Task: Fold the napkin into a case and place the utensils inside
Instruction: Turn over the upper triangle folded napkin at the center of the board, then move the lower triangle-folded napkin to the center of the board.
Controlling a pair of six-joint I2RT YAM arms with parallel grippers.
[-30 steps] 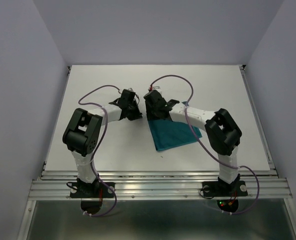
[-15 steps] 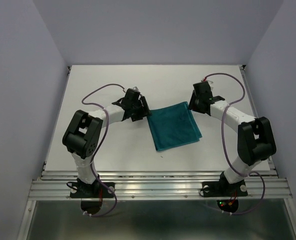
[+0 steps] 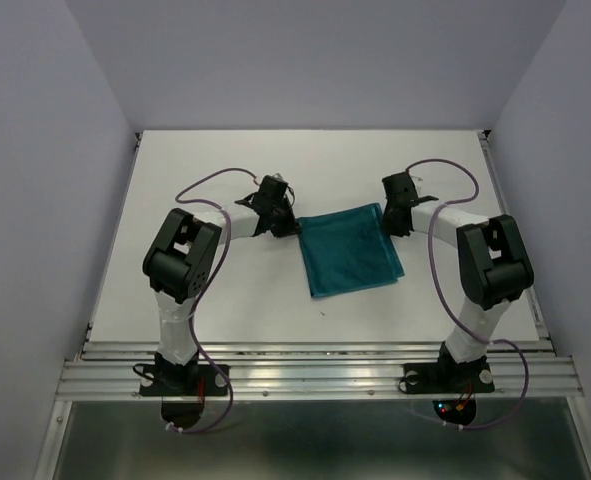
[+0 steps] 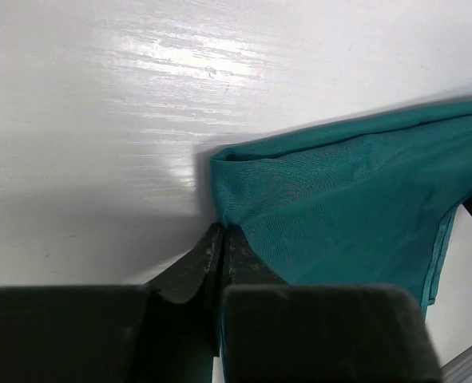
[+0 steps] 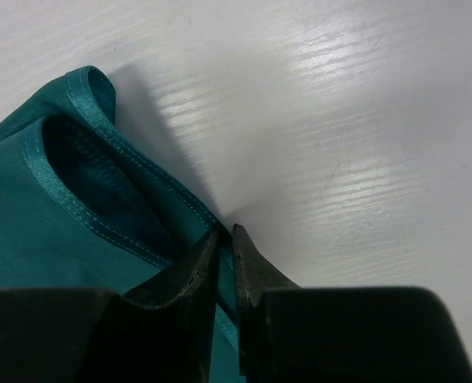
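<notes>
Teal napkin [image 3: 350, 252] lies folded into a rough 4-sided shape near the middle of the white table [image 3: 225, 300]. Its far edge runs between my left tool [image 3: 293, 228] at the far-left corner and my right tool [image 3: 390, 222] at the far-right corner, both low against the table. From the left wrist, my 2 dark fingers [image 4: 192, 267] are pressed together with no gap I can see, clenched on the cloth's edge just below a rounded fold at the corner. From there the cloth runs away to the right, smooth with a few soft creases. From the right wrist, my fingers [image 5: 184, 275] are likewise pinched on the napkin, nipping a shiny stitched hem where it meets the table. Beside that grip 2 layers of hem part in a small loop, showing darker cloth inside. The napkin's near edge lies flat toward the front of the table, slightly skewed to the table's edge.
</notes>
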